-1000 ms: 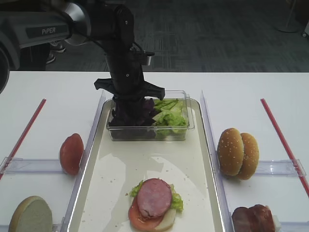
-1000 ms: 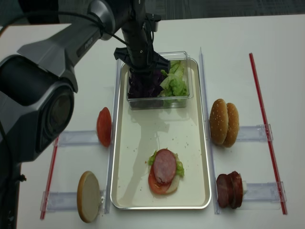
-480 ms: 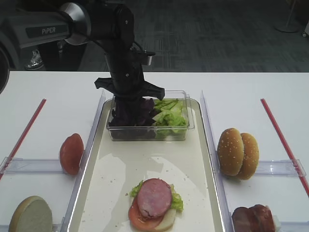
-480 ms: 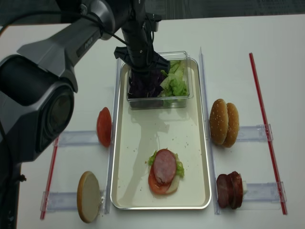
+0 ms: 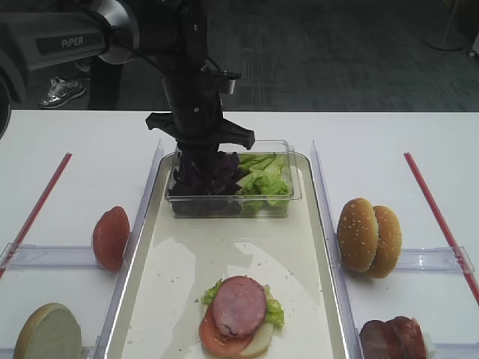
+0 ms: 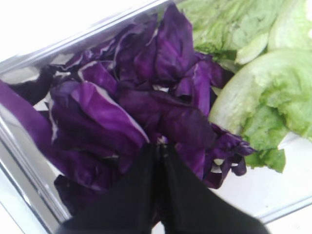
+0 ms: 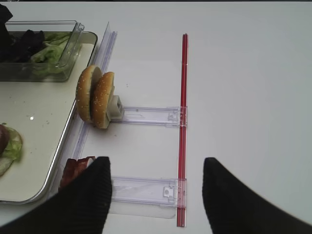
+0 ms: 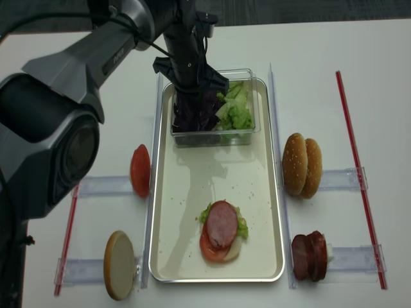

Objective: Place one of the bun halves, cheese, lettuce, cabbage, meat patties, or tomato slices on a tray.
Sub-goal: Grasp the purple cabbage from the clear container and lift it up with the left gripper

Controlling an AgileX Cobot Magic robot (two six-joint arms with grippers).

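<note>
over the clear box [image 5: 229,196], left gripper [image 6: 159,146] upright, jaws pinched in cabbage [image 6: 122,112]

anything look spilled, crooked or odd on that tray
Nothing much stands out. Small crumbs speckle the cream-white metal-rimmed tray, and the stack of round pink meat slice on light green lettuce and red tomato disc sits slightly staggered, not toppled.

Left claw [image 6: 160,146] now pinched shut on cabbage [image 6: 146,117], jaws apart a second ago; arm risen slightly above clear box [image 5: 288,196].
</note>
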